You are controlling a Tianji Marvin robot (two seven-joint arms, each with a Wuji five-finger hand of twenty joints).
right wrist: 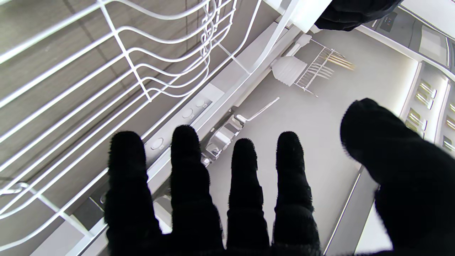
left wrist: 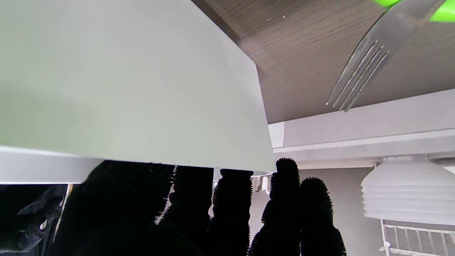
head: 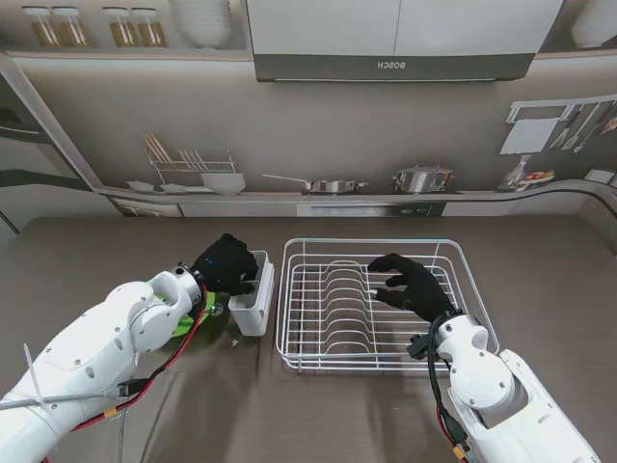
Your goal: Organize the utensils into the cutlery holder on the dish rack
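The white cutlery holder is a little way to the left of the white wire dish rack. My left hand grips the holder by its left wall, fingers stretched out to its rim, with no utensil seen in them. In the left wrist view the holder's wall fills the frame, the fingertips at its rim. A metal fork lies on the table by a green object, near my left wrist. My right hand is open above the rack's plate slots, fingers spread.
The green object lies on the table to the left of the holder, partly under my left forearm. The printed kitchen backdrop stands behind the table's far edge. Bare dark wood table surrounds the rack.
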